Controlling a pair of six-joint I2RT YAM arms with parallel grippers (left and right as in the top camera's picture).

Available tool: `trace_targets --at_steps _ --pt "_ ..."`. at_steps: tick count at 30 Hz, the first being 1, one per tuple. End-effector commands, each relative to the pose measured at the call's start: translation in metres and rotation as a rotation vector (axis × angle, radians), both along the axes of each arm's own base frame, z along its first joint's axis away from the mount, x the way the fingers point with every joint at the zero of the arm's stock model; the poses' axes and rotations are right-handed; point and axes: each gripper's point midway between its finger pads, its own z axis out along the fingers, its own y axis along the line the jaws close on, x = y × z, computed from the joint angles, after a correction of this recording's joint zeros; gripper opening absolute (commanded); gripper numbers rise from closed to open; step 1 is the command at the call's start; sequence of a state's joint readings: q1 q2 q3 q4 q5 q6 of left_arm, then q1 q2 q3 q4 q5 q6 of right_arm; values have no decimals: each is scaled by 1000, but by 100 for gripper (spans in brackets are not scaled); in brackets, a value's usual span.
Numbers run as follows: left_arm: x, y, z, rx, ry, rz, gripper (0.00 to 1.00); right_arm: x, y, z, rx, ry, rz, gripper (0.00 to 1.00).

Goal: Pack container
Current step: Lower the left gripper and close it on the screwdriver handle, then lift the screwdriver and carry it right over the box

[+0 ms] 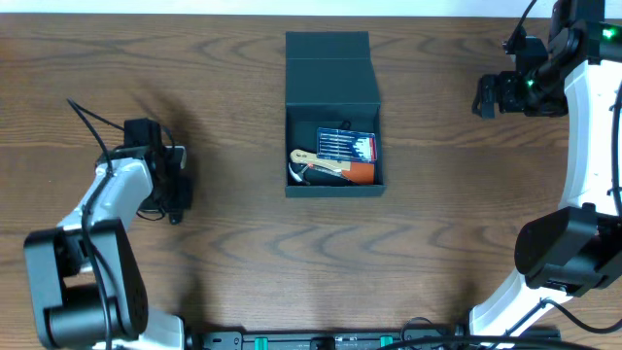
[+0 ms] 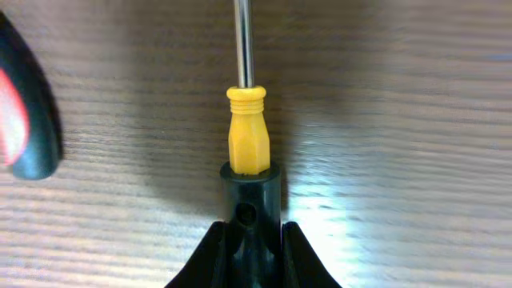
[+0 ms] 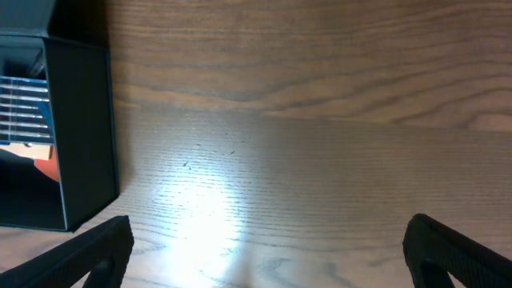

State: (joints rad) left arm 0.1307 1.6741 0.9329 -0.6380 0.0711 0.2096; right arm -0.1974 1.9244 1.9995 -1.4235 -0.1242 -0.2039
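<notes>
While the container [image 1: 333, 192] lies open with a bit case [image 1: 346, 144] inside, the left gripper [image 2: 251, 244], well to its left, seems clamped narrowly on the black end of a yellow screwdriver [image 2: 246, 144]; the right gripper [image 3: 272, 240], off to its right, gapes wide and empty.

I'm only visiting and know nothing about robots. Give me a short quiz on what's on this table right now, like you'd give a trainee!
1. True or false: the lid of the container is closed.
2. What sits between the fingers of the left gripper?
A) a blue-and-red bit case
B) a screwdriver with a yellow-and-black handle
C) nothing
3. Fill in the blank: the right gripper hangs over bare wood beside the container, its jaws ___ and holding nothing.

Key
1. False: the lid is folded back and the tools inside show.
2. B
3. open
</notes>
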Motion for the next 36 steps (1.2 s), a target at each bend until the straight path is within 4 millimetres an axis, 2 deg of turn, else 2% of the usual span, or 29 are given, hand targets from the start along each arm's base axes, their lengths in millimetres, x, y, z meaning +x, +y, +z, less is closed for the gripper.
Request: trace_targets --at_steps 1,6,11,17,21,25,29,32,36 --pt "20 -4 36 19 -106 -19 5 -1 0 -5 11 12 11 99" --pt "33 -24 75 3 -168 -79 6 0 0 -5 11 11 11 99" --pt "57 -63 128 -4 -252 -206 6 0 0 -5 11 11 11 99" --pt "98 -145 209 4 -501 -461 5 0 0 -5 11 11 11 99" --pt "103 -211 231 10 -618 -722 6 0 0 -5 11 11 11 99" --pt "94 -265 223 39 -654 -986 6 0 0 -5 11 11 11 99" --pt "81 -304 193 54 -612 -1179 6 -1 0 -5 11 12 11 99" --pt "76 -319 161 56 -541 -1245 6 -1 0 -5 11 12 11 99" --pt "77 -321 120 57 -436 -1263 6 -1 0 -5 11 13 11 99"
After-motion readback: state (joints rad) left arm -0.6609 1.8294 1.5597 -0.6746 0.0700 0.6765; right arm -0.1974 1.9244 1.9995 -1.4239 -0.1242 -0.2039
